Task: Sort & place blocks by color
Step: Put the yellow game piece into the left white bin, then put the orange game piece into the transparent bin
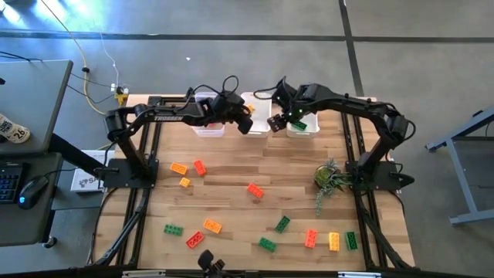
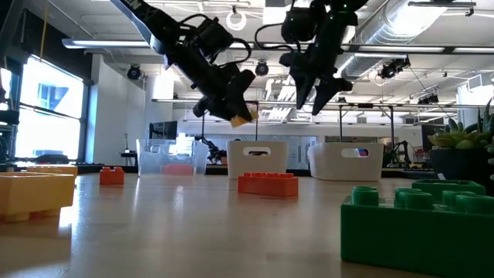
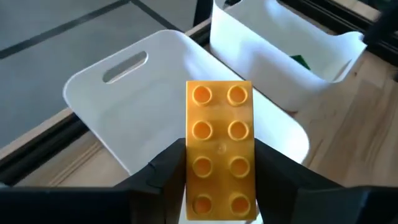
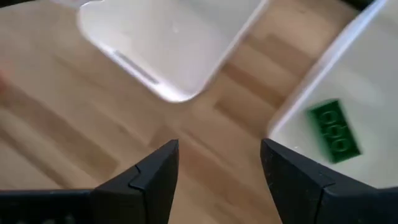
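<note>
Left gripper (image 3: pixel 219 180) holds an orange-yellow block (image 3: pixel 219 149) above the middle bin (image 3: pixel 124 93); right gripper (image 4: pixel 219 174) empty over the gap between the middle and right bins.

Left fingers (image 3: pixel 163 171) clamp the long sides of the eight-stud block, studs facing the wrist camera; the low view shows it raised off the table, above the row of bins. Right fingers (image 4: pixel 155 177) spread apart with nothing between them, bare wood table (image 4: pixel 74 143) below. One green block (image 4: pixel 334 130) lies inside the right bin (image 4: pixel 292 118). Left bin (image 2: pixel 166 158) has something reddish in it, not clear what. Remaining blocks loose on the table: red ones near centre (image 1: pixel 255 190), a mixed red, orange-yellow and green scatter toward the near edge (image 1: pixel 266 244). Plant sprig (image 1: pixel 330 179) by the right arm's base.
</note>
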`<state>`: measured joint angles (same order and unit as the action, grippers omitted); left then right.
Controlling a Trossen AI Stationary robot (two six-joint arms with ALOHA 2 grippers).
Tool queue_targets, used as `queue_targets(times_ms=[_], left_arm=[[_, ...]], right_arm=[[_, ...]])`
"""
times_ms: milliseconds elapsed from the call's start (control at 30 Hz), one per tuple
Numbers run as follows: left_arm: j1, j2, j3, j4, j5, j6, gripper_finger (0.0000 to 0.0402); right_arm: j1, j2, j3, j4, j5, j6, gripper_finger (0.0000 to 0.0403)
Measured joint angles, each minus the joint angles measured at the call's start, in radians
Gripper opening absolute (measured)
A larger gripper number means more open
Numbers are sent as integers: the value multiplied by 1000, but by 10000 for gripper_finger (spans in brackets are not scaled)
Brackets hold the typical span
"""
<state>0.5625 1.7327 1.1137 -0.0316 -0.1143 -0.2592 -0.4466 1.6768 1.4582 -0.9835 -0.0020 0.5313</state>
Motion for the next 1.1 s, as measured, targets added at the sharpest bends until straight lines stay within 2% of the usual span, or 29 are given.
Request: queue_targets(times_ms=[300,467,700,900,1100], left_arm=[[8,78,1,6,28,10,135],[20,93,0,-1,27,34,147],[28,94,0,0,40,103,174],[26,94,0,0,100,132,200],[26,69,0,-6,118,132,207]], right_arm=[[130,0,0,10,-11,166,213],[208,0,0,29,-22,230,213],[331,0,0,125,-22,238,213],[424,0,0,156,-20,220,213],[476,0,0,171,17,203,213]])
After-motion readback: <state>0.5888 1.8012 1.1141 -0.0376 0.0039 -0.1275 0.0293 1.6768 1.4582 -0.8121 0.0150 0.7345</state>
